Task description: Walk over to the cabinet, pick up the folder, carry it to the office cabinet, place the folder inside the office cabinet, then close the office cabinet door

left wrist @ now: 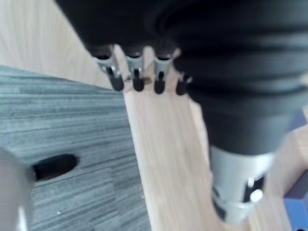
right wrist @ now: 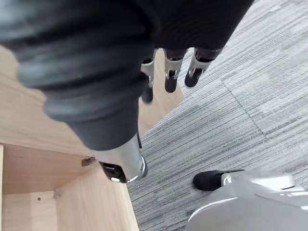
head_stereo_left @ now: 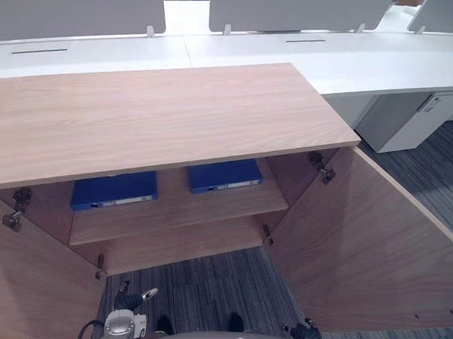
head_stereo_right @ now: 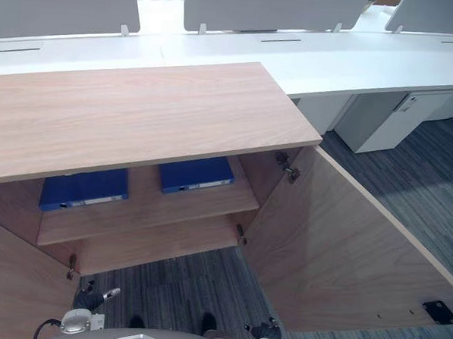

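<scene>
Left hand [left wrist: 136, 77] hangs low, fingers straight and slack, holding nothing. Right hand [right wrist: 169, 72] is likewise relaxed and empty. Both hang over the carpet [head_stereo_left: 205, 290], below and in front of the office cabinet [head_stereo_left: 153, 112], whose two doors stand wide.

Above and beyond the hands, on the upper shelf [head_stereo_left: 171, 216], two folders lie flat and apart: the first blue folder [head_stereo_left: 115, 190] up from the left hand, the second blue folder [head_stereo_left: 225, 175] toward the right hand's side. Which one is the task's own cannot be told, but neither hand carries one.

Judgement: placement looks complete. Both folders sit back from the shelf front, which should leave the doors free to swing — only the closing appears to remain.

The right door [head_stereo_left: 359, 245] stands just outboard of the right hand, its lower edge close by; the left door [head_stereo_left: 23, 280] stands outboard of the left hand. Each hand is thus well sited to push its own panel.

Risk noted: the hands hang between the open doors, so a closing panel could catch the arm on the other side.
</scene>
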Robot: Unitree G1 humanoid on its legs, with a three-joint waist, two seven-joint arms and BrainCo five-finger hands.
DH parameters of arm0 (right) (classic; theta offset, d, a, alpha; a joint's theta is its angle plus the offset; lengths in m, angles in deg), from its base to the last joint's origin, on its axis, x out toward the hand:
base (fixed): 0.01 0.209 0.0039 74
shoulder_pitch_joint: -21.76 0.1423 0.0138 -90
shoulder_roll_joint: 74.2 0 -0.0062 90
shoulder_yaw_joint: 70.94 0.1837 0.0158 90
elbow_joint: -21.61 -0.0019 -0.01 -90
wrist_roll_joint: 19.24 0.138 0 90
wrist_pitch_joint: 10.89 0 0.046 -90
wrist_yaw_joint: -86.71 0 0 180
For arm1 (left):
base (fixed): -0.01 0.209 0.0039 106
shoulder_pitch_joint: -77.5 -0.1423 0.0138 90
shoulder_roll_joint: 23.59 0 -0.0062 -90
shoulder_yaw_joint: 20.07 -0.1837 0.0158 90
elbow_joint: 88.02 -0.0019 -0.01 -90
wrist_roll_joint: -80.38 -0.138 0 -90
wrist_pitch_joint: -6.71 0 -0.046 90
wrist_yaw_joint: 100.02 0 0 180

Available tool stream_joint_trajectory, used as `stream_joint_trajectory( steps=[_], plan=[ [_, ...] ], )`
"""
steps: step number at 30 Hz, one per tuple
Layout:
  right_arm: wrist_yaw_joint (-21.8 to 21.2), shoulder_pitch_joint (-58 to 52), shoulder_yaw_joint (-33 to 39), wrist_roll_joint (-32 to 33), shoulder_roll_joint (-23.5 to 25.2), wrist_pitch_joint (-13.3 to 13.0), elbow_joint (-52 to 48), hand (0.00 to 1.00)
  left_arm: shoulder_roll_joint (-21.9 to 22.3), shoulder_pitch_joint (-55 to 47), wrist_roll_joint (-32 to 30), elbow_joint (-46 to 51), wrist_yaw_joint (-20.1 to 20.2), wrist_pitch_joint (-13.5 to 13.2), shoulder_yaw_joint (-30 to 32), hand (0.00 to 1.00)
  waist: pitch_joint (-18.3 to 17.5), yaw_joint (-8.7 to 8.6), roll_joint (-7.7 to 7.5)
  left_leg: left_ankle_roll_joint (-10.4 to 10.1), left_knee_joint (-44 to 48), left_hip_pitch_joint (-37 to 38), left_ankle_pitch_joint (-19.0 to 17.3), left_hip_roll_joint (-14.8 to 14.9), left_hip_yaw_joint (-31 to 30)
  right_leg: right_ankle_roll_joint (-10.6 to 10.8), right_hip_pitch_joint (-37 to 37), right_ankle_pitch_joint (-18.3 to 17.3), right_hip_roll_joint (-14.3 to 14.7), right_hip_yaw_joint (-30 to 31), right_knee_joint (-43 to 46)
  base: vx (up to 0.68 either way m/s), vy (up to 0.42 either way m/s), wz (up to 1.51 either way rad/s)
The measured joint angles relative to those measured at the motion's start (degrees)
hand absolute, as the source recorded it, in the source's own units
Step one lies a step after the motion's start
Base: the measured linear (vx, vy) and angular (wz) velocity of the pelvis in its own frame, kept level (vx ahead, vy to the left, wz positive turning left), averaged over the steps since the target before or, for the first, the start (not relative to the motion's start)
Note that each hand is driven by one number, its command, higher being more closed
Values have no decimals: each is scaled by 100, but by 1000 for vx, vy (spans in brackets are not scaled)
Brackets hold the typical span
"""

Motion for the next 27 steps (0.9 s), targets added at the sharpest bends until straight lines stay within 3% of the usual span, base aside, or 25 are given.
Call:
stream_joint_trajectory(
  steps=[6,9,15,27],
  plan=[
    [90,-31,112,116,73,-8,-334,0,-11,-37,-31,4,-1,36,5,0,-13,7,28,-11,1,110,-121,-3,272,4,-23,5,14,289,1,25,15,-23],
    [188,-278,427,228,197,-33,-1392,0,-11,-69,-46,60,-1,43,11,0,-56,-80,97,-24,3,109,-208,-6,425,-5,-122,3,21,450,23,35,6,-27],
    [647,-473,1674,347,369,-270,-2838,0,-15,-132,-128,138,-2,43,25,0,-146,-200,105,-18,39,214,-328,8,636,12,-154,-6,78,641,53,60,-3,-21],
    [1178,-314,3204,1391,425,-427,-3657,0,-11,-328,-191,783,68,46,223,0,-198,-391,202,-42,177,361,-658,7,1118,-55,-305,-150,101,1030,261,0,-17,-21]
  ],
)
